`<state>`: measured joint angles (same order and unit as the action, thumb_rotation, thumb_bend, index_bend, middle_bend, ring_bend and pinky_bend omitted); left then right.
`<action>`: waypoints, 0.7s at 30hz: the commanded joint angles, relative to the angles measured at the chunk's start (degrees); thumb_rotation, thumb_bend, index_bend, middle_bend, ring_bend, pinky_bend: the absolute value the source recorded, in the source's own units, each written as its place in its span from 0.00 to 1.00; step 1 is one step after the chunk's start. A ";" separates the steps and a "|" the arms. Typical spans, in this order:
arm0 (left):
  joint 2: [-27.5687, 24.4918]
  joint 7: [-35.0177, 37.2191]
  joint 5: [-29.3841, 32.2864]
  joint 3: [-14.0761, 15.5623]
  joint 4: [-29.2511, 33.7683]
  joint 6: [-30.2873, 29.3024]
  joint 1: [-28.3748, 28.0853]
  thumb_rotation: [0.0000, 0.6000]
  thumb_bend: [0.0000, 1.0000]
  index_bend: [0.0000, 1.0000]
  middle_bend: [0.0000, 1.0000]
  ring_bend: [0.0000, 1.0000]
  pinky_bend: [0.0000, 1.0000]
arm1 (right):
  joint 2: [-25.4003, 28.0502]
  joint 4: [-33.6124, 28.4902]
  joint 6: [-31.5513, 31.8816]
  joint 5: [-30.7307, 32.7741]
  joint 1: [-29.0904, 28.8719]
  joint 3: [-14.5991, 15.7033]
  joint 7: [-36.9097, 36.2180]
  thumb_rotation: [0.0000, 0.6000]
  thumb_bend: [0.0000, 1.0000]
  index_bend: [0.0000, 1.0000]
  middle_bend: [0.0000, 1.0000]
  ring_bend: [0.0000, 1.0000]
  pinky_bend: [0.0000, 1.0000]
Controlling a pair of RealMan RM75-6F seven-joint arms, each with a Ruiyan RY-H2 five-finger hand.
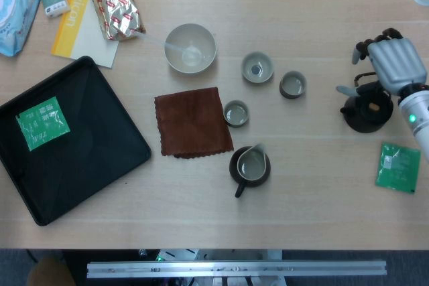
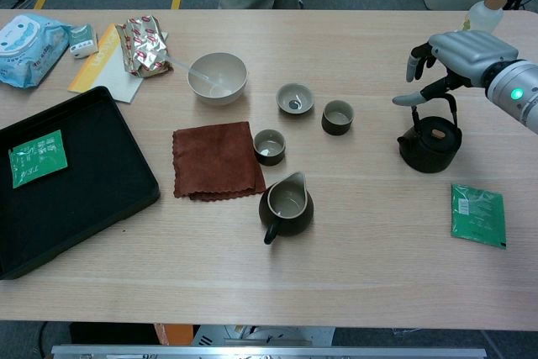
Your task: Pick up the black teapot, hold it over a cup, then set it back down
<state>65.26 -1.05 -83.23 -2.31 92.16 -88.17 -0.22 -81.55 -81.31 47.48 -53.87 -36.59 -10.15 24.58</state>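
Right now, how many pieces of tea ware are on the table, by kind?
Black teapot: 1
Pouring pitcher: 1
Small cups: 3
Large bowl: 1
Total: 6

Teapot point(image 2: 429, 147) far right of cups point(image 2: 337, 117), cloth point(image 2: 217, 160) betw. tray point(image 2: 109, 199) & pitcher point(image 2: 286, 204).

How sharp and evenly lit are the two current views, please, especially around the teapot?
Head view: even, soft light, faint shadows; the right hand covers part of the black teapot. Chest view: sharp, teapot handle crisp, a green light glows on the wrist.
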 commanded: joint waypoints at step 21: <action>0.80 -0.34 1.03 -0.42 -0.79 1.41 -0.57 1.00 0.39 0.14 0.20 0.14 0.15 | -2.33 4.43 -2.93 2.50 -1.77 4.52 -0.64 0.50 0.00 0.43 0.43 0.31 0.15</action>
<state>66.03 -1.40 -82.20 -2.73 91.39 -86.78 -0.77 -83.99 -76.75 44.48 -51.34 -38.39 -5.74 23.96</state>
